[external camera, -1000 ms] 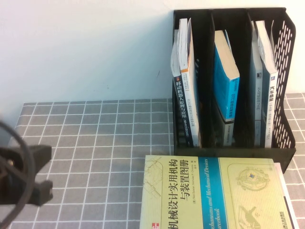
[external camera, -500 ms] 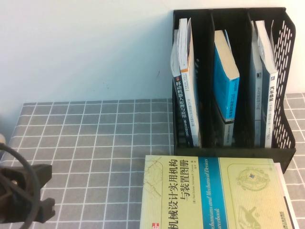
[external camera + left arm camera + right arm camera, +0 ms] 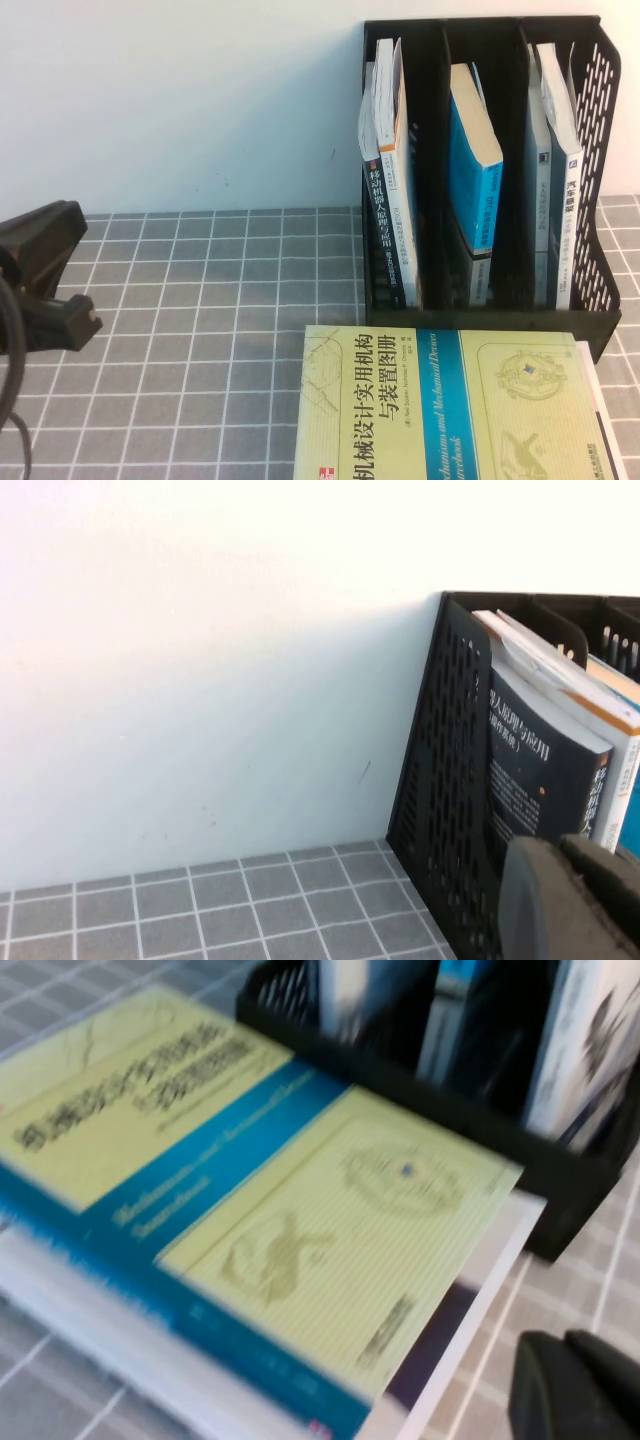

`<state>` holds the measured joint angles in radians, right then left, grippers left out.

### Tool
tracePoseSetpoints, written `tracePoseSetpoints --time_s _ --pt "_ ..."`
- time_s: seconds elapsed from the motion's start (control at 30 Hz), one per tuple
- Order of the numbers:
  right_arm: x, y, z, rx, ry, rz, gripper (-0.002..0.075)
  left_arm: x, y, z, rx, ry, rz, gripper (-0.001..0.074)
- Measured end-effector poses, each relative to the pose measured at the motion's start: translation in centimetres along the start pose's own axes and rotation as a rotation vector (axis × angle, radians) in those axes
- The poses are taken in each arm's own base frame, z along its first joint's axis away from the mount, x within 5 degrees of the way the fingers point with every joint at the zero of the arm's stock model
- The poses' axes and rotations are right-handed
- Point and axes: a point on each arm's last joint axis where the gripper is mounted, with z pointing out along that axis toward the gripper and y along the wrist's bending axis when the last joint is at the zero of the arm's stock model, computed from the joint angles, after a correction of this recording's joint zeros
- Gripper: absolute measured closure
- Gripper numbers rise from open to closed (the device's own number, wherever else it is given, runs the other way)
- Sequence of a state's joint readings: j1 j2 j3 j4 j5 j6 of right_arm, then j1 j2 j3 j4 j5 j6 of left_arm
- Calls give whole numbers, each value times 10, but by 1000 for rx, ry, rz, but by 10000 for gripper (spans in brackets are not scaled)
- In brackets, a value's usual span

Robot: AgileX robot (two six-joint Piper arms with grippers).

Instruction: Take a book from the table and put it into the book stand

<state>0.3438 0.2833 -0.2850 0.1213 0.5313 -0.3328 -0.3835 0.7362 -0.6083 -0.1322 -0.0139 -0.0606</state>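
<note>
A desk (image 3: 200, 320) covered in a grey grid-patterned cloth is carrying a black book stand (image 3: 590, 330) at its back right, against the wall. Just in front of the stand, a yellow-and-blue book (image 3: 430, 410) is lying flat on another white book (image 3: 610, 420).

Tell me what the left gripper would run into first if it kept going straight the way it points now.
Probably the white wall: the shut left gripper points toward it, left of the black book stand, though depth is unclear.
</note>
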Motion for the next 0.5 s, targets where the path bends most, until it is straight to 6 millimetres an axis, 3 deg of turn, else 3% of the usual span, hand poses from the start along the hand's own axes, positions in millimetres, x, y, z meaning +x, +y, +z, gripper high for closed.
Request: tracePoseSetpoints --time_s 0.5 --pt "6 4 0 -46 55 37 729 0 0 2 -1 -2 0 734"
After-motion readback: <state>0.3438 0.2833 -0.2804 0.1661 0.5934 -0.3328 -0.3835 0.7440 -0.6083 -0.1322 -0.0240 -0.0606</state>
